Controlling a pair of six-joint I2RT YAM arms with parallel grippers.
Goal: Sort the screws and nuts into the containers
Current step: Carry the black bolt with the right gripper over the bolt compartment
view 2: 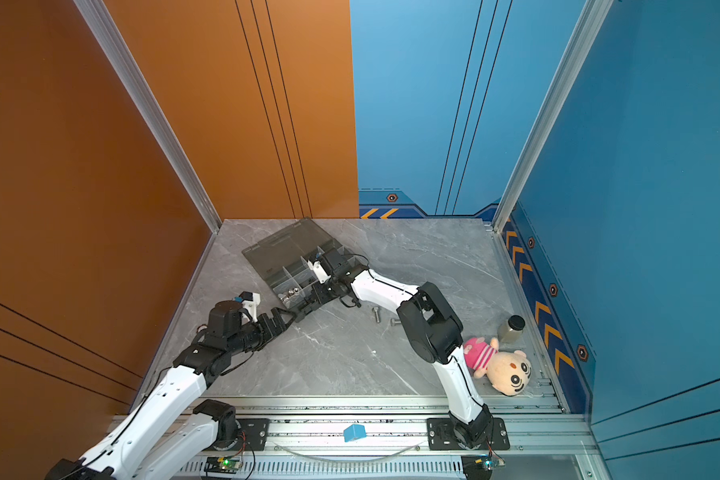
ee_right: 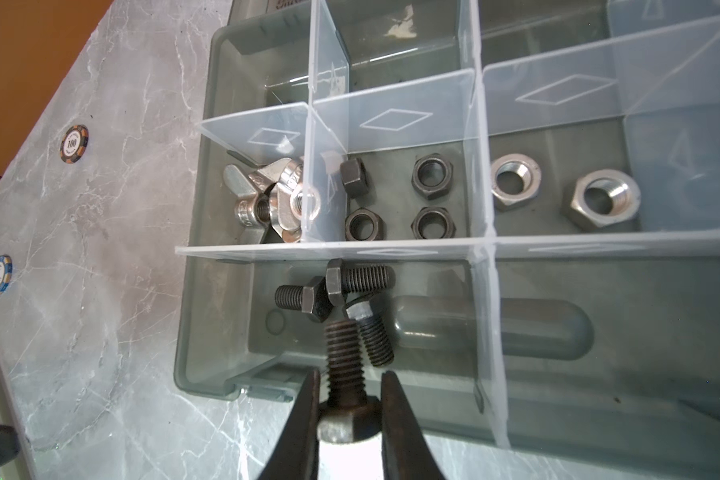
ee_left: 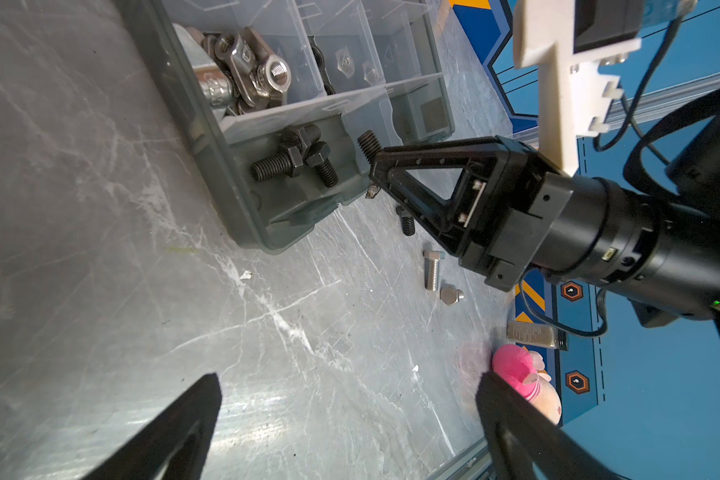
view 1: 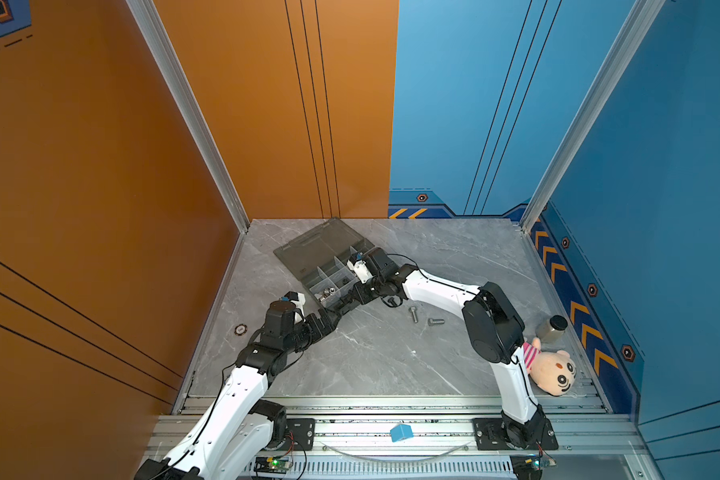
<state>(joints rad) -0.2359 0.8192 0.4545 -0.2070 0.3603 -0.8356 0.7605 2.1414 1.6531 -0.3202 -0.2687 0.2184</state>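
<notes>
Screw [ee_right: 344,345], black, sits pinched by its head in the right gripper [ee_right: 350,378], shaft pointing at the box [ee_right: 192,299] corner compartment holding three more screws [ee_right: 337,286] (nuts [ee_right: 433,178] lie in the next row). Left gripper [ee_left: 346,409] hangs spread above the bench [ee_left: 100,208], where two silver bolts [ee_left: 433,270] lie loose.

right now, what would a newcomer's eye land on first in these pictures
The right end effector pinches a black bolt by its head, aimed at the organizer box compartment holding three black bolts. Two silver bolts lie loose on the marble table nearby, and a plush doll sits at the table's right edge.
</notes>
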